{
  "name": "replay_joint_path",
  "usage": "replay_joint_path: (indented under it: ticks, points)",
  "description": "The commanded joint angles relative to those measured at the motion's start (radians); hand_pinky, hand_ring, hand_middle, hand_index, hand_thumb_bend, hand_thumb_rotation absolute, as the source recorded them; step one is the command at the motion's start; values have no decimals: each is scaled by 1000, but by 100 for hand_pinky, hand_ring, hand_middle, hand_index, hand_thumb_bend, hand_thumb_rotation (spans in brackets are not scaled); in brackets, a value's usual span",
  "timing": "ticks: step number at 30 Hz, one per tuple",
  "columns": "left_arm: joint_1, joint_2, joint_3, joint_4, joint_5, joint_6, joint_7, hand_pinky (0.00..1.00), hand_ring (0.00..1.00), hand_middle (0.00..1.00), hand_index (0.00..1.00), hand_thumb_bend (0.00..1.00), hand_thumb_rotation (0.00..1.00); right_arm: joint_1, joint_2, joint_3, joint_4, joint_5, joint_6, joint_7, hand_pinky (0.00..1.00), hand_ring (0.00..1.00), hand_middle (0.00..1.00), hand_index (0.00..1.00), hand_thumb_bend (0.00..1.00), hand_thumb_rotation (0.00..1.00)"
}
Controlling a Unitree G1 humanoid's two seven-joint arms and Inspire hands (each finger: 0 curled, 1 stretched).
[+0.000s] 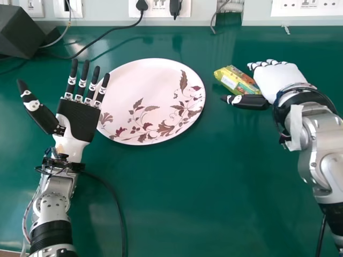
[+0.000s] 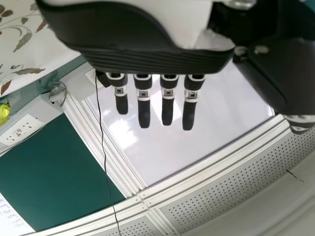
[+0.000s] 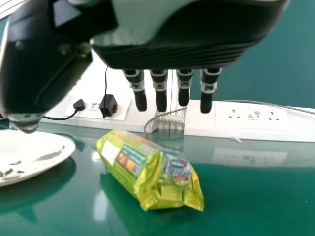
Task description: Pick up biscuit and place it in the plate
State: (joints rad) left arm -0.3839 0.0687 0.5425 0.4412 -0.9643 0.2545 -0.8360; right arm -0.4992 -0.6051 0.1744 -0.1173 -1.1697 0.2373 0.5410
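Note:
My right hand (image 1: 278,80) is at the right in the head view, its thumb beside the near end of the yellow-green biscuit packet (image 1: 236,80), which lies on the table right of the plate (image 1: 155,99). In the right wrist view the packet (image 3: 147,169) lies beyond the straight fingers of my right hand (image 3: 184,86); nothing is held. The white plate with a leaf pattern is bare. Palm up, my left hand (image 1: 80,115) is open over the plate's left edge; its fingers are straight in the left wrist view, where the hand (image 2: 142,54) hangs.
A green table (image 1: 187,198) carries all this. Cables and a dark box (image 1: 20,32) sit at the back left. White wall sockets (image 1: 161,7) line the back edge, and a black cable (image 1: 115,198) runs beside my left forearm.

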Motion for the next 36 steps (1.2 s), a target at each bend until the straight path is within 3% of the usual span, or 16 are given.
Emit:
replay_joint_path:
  ticks: [1,19,36]
  points:
    - [70,-26,4,62,7,10,-5,92,84,90,85,100,58,-17,-4,18,20,-4,-1,-18,92,97,100,100,98,72]
    - [79,-27,2,25,8,20,39,95,85,91,86,100,59,-74,1,81,147,-1,29,-19,92,96,100,100,97,74]
    - [72,-24,5,45,2,30,19,100,87,92,86,100,59,-124,6,130,255,15,46,-48,89,93,97,100,97,72]
